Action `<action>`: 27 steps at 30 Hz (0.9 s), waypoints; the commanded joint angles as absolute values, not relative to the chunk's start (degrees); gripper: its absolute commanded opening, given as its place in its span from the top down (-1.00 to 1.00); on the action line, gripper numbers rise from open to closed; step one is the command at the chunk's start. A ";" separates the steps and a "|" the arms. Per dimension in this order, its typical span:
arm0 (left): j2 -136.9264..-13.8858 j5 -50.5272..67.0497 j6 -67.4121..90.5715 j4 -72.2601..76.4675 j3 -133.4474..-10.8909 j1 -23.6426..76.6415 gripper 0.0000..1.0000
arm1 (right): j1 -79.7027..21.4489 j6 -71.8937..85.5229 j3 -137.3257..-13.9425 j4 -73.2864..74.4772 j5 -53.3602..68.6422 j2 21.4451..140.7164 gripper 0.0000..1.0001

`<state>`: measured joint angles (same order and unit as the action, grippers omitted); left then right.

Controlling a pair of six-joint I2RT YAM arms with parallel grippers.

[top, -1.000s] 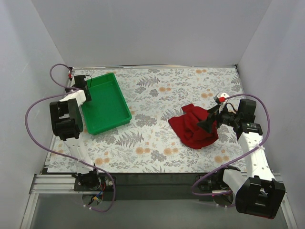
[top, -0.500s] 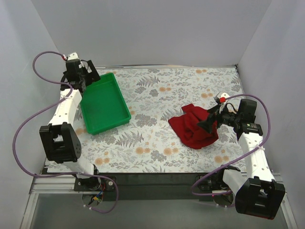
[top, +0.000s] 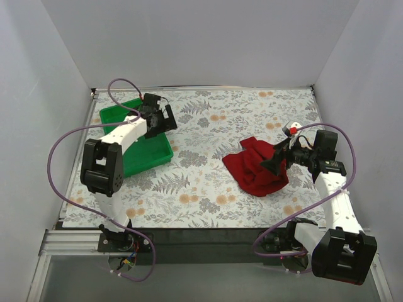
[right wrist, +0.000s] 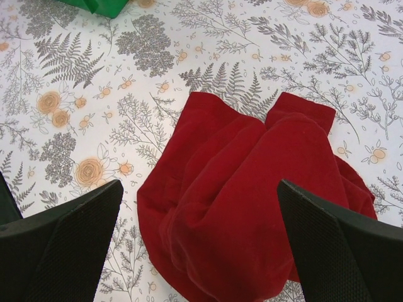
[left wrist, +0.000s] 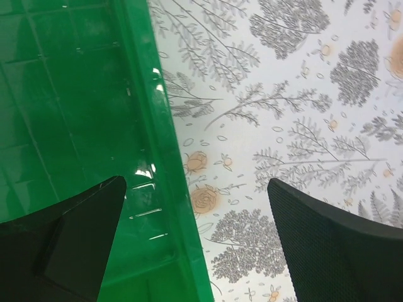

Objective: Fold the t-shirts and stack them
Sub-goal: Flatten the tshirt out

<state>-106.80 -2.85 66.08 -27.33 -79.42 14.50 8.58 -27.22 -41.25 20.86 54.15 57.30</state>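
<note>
A dark red t-shirt [top: 253, 167] lies crumpled in a heap on the flowered tabletop, right of centre. It fills the lower middle of the right wrist view, t-shirt [right wrist: 252, 201]. My right gripper [top: 277, 161] hovers at its right edge, open, with its wide jaws either side of the cloth [right wrist: 198, 242] and nothing held. My left gripper [top: 165, 119] is at the far left over the right rim of a green tray [top: 135, 160], open and empty [left wrist: 195, 242]. The tray rim [left wrist: 167, 189] runs between its fingers.
The green tray [left wrist: 56, 107] is shallow and holds nothing that I can see. White walls close in the table on three sides. Purple cables loop off both arms. The black rail with the arm bases runs along the near edge.
The left arm swung from the tray's left side round its back to its right rim, and its jaws opened wider. The right arm and the t-shirt stayed where they were.
</note>
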 commanded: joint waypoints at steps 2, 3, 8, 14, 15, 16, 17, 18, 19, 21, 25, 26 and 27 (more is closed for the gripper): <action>-108.79 -11.15 68.12 -31.80 -81.73 15.20 -0.69 | 8.79 -27.95 -42.19 20.83 54.76 57.39 -0.97; -109.59 -11.95 67.77 -32.43 -82.09 15.38 -0.63 | 8.79 -27.95 -42.19 20.74 54.76 57.31 -0.97; -111.00 -18.61 62.07 -33.22 -81.39 16.08 0.13 | 8.79 -27.95 -42.36 20.83 54.58 57.39 -0.97; -111.53 -26.01 48.02 -32.17 -80.69 16.26 0.35 | 8.70 -28.04 -42.36 21.01 55.20 57.74 -0.97; -111.62 -27.84 46.60 -31.65 -80.07 16.35 0.35 | 8.79 -28.04 -42.36 21.01 55.37 57.74 -0.97; -111.88 -28.82 45.28 -31.21 -79.46 16.26 0.36 | 8.79 -28.04 -42.36 21.01 55.20 57.83 -0.97; -111.97 -29.52 44.13 -29.90 -78.24 16.09 0.35 | 8.70 -28.04 -42.36 21.09 55.20 57.92 -0.97; -112.23 -29.79 41.77 -29.45 -77.87 15.91 0.38 | 8.79 -28.04 -42.28 21.09 55.20 58.09 -0.97; -112.58 -30.32 40.88 -28.14 -77.44 15.30 0.42 | 8.79 -28.04 -42.28 21.09 55.20 58.18 -0.97; -112.76 -30.32 38.86 -26.90 -77.00 14.51 0.45 | 8.79 -28.04 -42.10 21.09 55.20 58.53 -0.97; -112.85 -25.77 35.69 -23.30 -76.82 11.00 0.52 | 8.79 -28.12 -42.01 21.09 55.19 59.33 -0.97; -112.76 -24.62 34.90 -23.12 -76.90 10.38 0.53 | 8.79 -28.12 -41.92 21.09 55.20 59.67 -0.97; -112.85 -24.17 34.37 -22.68 -77.08 9.85 0.53 | 8.79 -28.21 -42.01 21.09 55.37 59.85 -0.97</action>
